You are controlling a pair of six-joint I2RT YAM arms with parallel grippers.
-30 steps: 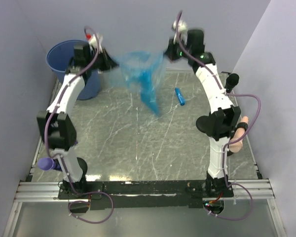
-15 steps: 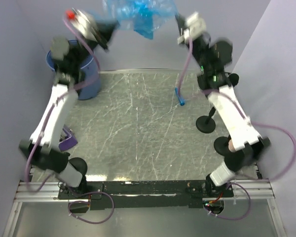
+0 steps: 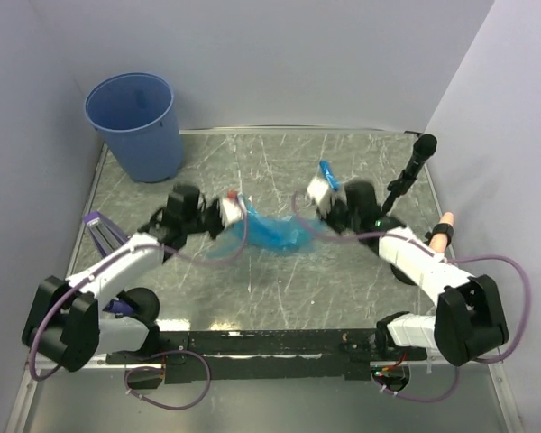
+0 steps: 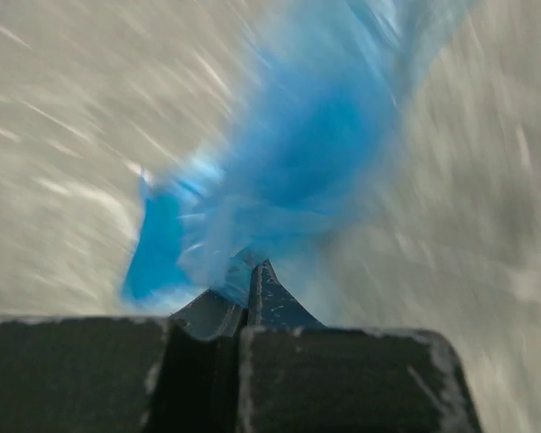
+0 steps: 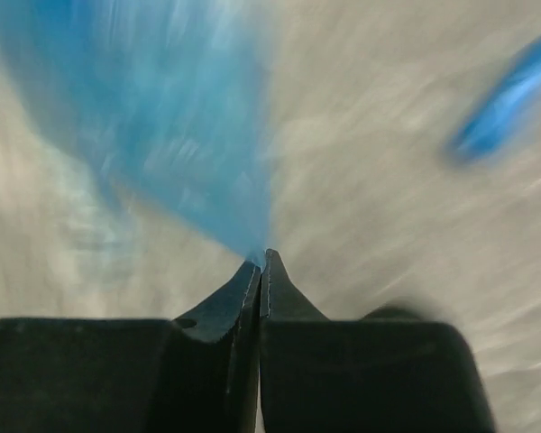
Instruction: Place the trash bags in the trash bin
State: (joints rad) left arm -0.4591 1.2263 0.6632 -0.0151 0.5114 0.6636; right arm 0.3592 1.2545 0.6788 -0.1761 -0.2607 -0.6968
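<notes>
A: Top view. Pale walls (image 3: 279, 54), scratched grey table (image 3: 252, 289). Bin?

B: Bin (image 3: 131, 122) stands upright at the table's 10 o'clock corner, mouth up, well apart from both arms.

A: Bag?

B: Bag (image 3: 275, 236) is crumpled at mid-table, strung between the grippers and nowhere near the bin. The left gripper (image 3: 239, 223) is at its 9 o'clock end, the right gripper (image 3: 305, 221) at its 3 o'clock end. Both arms reach low over the table. Can't tell whether the bag rests on it.

A: Anything else?

B: A small blue roll (image 3: 325, 171) lies on the table at 1 o'clock from the bag, apart from it. A black post (image 3: 413, 162) stands at 2 o'clock, by the table's right edge.

A: Left wrist?

B: Heavy blur. Jaws are together, clamped on the bag's film right at the tips. The bag fans out toward 12 to 1 o'clock, with grey table behind it.

A: Right wrist?

B: Blurred too. Jaws are together, pinching a corner of the bag. The film spreads toward 11 o'clock, and the roll is a blue smear at 2 o'clock, clear of the bag.
</notes>
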